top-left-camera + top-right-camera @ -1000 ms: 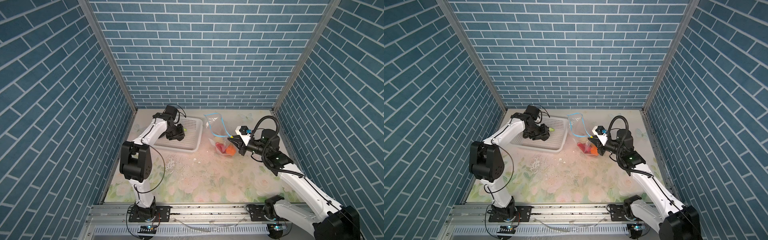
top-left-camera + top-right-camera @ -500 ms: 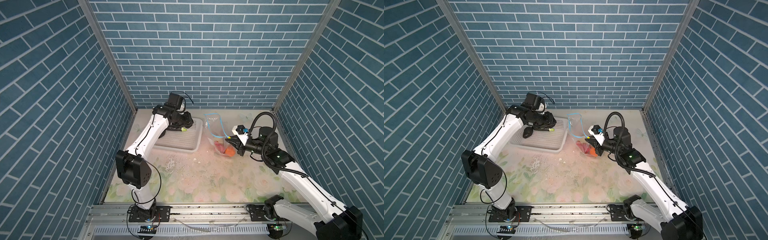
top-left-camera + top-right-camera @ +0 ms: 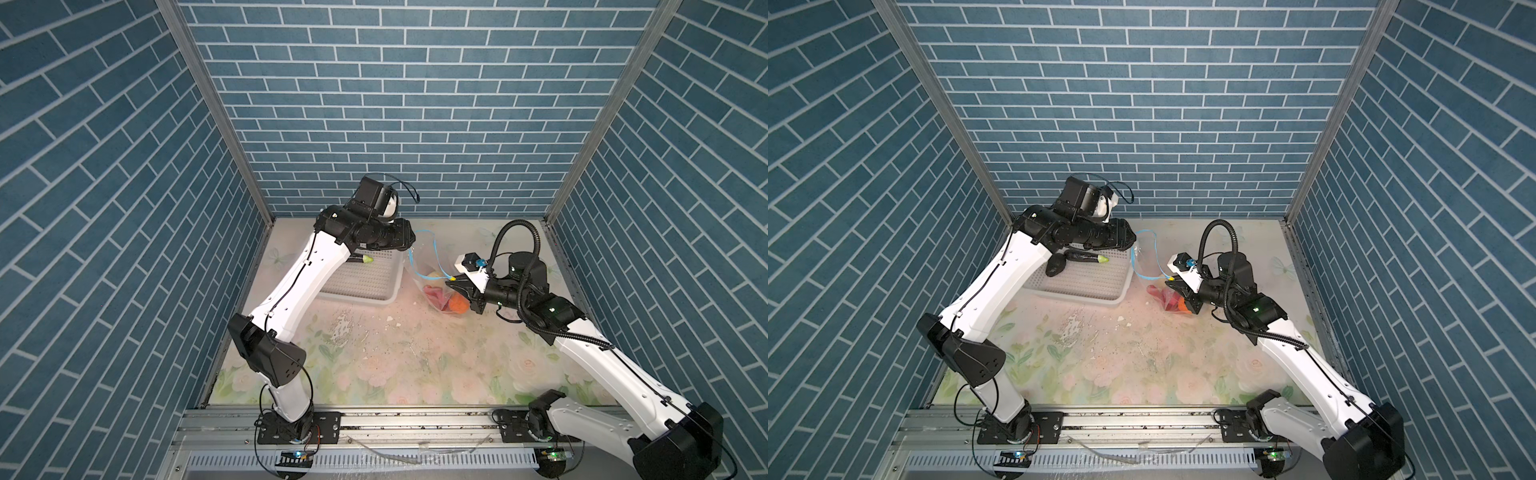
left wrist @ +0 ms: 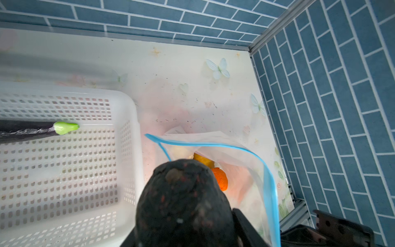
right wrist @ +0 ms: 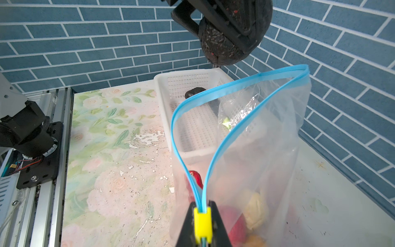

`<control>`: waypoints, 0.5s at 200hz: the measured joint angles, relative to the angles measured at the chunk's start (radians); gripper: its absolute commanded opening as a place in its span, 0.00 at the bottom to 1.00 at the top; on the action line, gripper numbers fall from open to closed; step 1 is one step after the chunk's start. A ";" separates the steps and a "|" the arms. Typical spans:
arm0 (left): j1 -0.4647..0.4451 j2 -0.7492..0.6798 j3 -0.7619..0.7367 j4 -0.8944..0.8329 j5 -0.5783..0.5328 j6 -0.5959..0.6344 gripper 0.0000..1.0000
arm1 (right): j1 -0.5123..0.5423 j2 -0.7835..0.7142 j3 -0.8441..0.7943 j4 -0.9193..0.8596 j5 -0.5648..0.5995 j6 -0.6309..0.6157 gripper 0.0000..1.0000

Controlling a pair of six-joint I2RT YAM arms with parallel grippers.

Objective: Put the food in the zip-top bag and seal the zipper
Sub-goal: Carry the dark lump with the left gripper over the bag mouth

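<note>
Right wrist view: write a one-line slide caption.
Right gripper pinches the yellow slider; left gripper holds black toy food above the open zip-top bag.

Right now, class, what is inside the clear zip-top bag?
Showing through the zip-top bag: a red piece, a cream lump, an orange lump and a yellow piece. Anything beneath them is covered, partly by the dark piece above.

1. You have the basket at the table's rear left, with the zip-top bag just beside it on the right.
2. In the basket, a long piece lies to the right of a round piece.
3. Your left gripper hangs over the bag's mouth, gripping a lump.
4. More food lies in the bag's bottom.
5. Your right gripper, right of the bag, pinches the zipper at its slider.
</note>
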 measured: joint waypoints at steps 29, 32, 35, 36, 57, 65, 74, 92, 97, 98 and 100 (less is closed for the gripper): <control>-0.042 0.000 0.007 -0.005 0.002 0.014 0.33 | 0.004 0.000 0.006 -0.001 0.005 -0.002 0.00; -0.045 0.001 0.009 -0.006 0.003 0.016 0.33 | 0.004 0.000 0.008 -0.001 0.005 -0.002 0.00; -0.048 0.001 0.010 -0.007 0.003 0.016 0.33 | 0.005 0.000 0.009 -0.001 0.005 -0.002 0.00; -0.050 0.001 0.011 -0.007 0.003 0.017 0.33 | 0.005 0.000 0.009 -0.001 0.005 -0.002 0.00; -0.068 0.003 0.023 -0.007 0.005 0.020 0.33 | 0.005 0.000 0.013 -0.001 0.007 -0.009 0.00; -0.072 0.004 0.024 -0.007 0.005 0.019 0.33 | 0.005 0.000 0.013 -0.001 0.007 -0.011 0.00; -0.079 0.008 0.025 -0.007 0.005 0.019 0.33 | 0.005 0.001 0.013 -0.001 0.008 -0.015 0.00; -0.092 0.023 0.031 -0.006 0.008 0.019 0.33 | 0.005 0.002 0.013 -0.001 0.008 -0.018 0.00; -0.096 0.029 0.033 -0.006 0.008 0.019 0.33 | 0.005 0.002 0.013 -0.001 0.008 -0.018 0.00; -0.097 0.031 0.034 -0.006 0.008 0.019 0.33 | 0.005 0.002 0.013 -0.001 0.008 -0.019 0.00; -0.097 0.032 0.034 -0.007 0.009 0.019 0.33 | 0.006 0.002 0.013 -0.001 0.008 -0.019 0.00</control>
